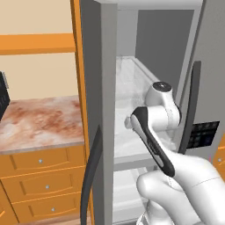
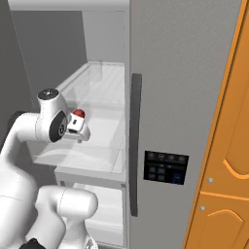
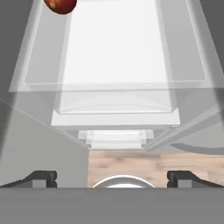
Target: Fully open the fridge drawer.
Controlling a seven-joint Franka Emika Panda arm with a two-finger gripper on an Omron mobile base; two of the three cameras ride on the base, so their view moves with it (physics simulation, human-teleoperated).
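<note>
Inside the fridge (image 1: pixel 105 52), tool (image 3: pixel 112 177) above drawers (image 3: pixel 114 109).

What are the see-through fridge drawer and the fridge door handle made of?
The fridge drawer looks like clear, glossy plastic: you can see the drawers below through its pale walls. The door handle looks like dark, matte plastic or coated metal; its flat, dull surface leaves that open.

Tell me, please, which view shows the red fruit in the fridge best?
The right base view: the red fruit sits in the clear drawer, just past the arm's wrist. The hand view cuts it off at its top edge.
</note>
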